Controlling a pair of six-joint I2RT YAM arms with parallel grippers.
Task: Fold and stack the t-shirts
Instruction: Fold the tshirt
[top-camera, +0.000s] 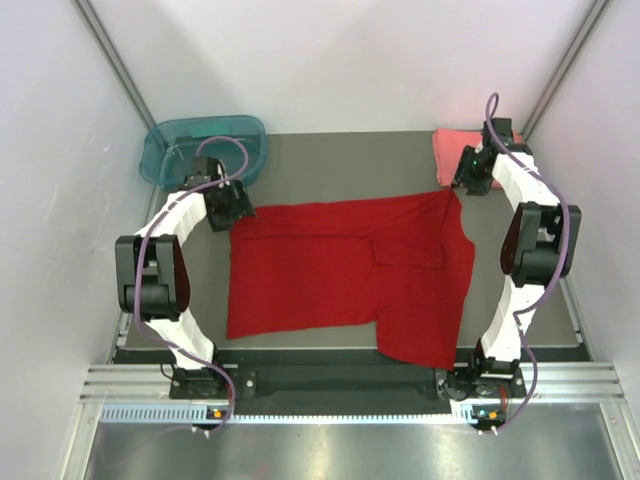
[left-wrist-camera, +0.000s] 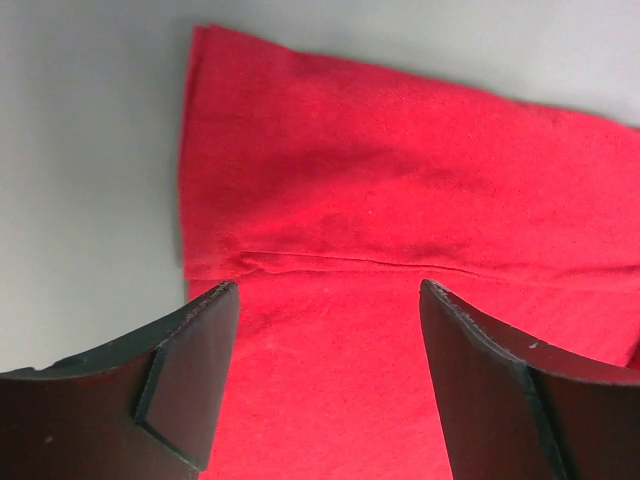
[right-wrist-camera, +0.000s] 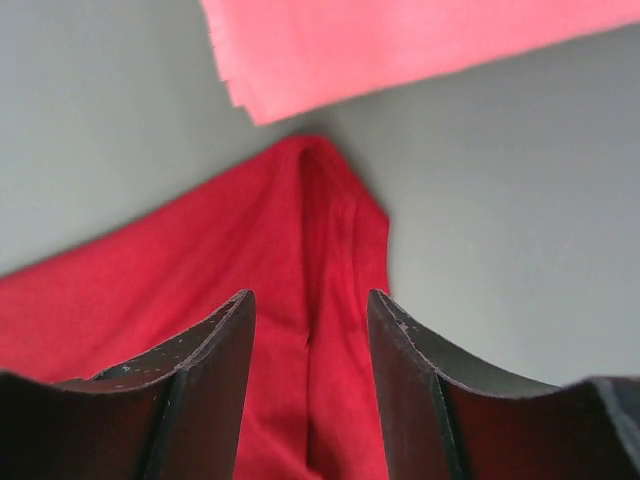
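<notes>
The deep red t-shirt (top-camera: 330, 270) lies spread across the middle of the table, with its right part folded over itself. The coral-pink t-shirt (top-camera: 450, 150) sits as a folded rectangle at the back right. My left gripper (top-camera: 232, 210) hangs open just over the red shirt's back left corner; in the left wrist view its jaws (left-wrist-camera: 328, 290) stand wide apart above flat red cloth (left-wrist-camera: 400, 180). My right gripper (top-camera: 468, 182) is at the shirt's back right corner, which is drawn into a peak. There its jaws (right-wrist-camera: 310, 300) are parted, with a raised ridge of red cloth (right-wrist-camera: 330, 230) between them. The pink shirt (right-wrist-camera: 400, 40) lies just beyond.
A teal translucent tub (top-camera: 200, 145) stands at the back left, right behind my left gripper. The grey table (top-camera: 340, 160) is bounded by white walls on both sides and at the back. The arm bases sit on a rail along the near edge.
</notes>
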